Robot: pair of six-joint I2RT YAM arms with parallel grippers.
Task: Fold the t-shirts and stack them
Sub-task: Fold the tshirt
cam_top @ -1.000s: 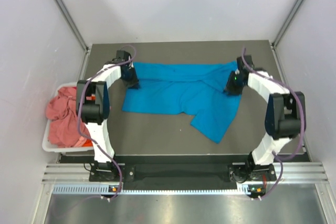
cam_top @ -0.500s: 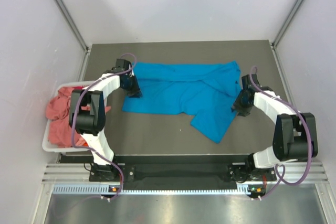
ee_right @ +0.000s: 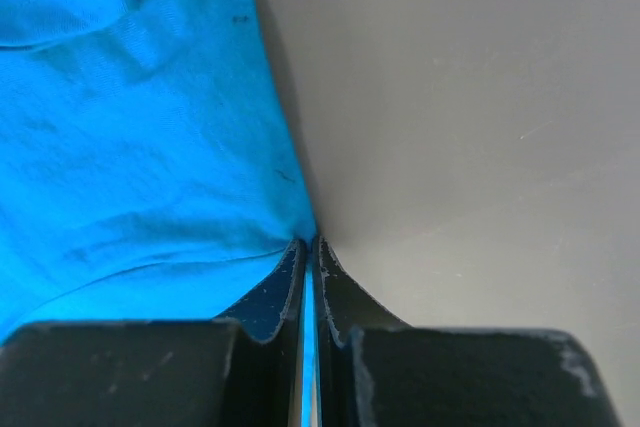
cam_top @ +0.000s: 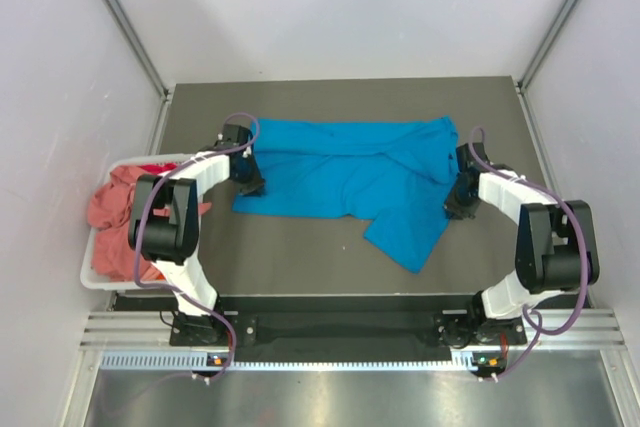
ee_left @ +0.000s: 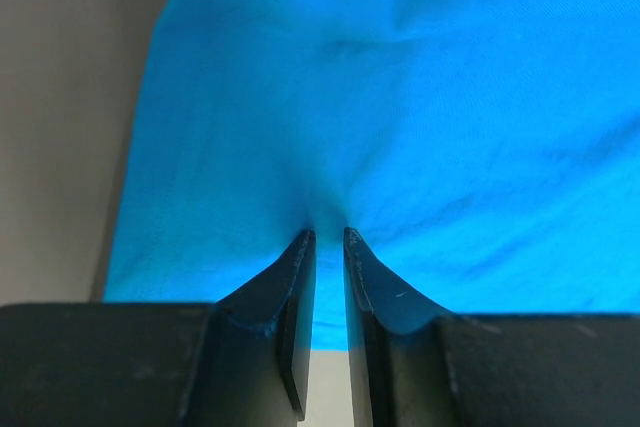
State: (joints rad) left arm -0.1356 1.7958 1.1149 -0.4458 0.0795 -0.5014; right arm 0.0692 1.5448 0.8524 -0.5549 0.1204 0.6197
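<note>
A turquoise-blue t-shirt (cam_top: pixel 345 172) lies spread across the dark table, its near right part sticking out flat. My left gripper (cam_top: pixel 250 185) sits at the shirt's left edge. In the left wrist view its fingertips (ee_left: pixel 328 234) stand narrowly apart with blue t-shirt cloth (ee_left: pixel 400 97) puckered between them. My right gripper (cam_top: pixel 455 209) is at the shirt's right edge. In the right wrist view that gripper (ee_right: pixel 310 241) is shut on the hem of the blue t-shirt (ee_right: pixel 130 147), with a thin blue strip showing between the jaws.
A white slatted basket (cam_top: pixel 88 272) stands off the table's left edge, holding crumpled salmon-pink t-shirts (cam_top: pixel 112 217) and a bit of red cloth (cam_top: pixel 150 169). Grey walls close in the table on three sides. Bare table (cam_top: pixel 300 257) lies in front of the shirt.
My right gripper moved from the shirt's far right corner nearer along the right edge and shut on the hem. My left gripper shifted slightly nearer along the left edge.
</note>
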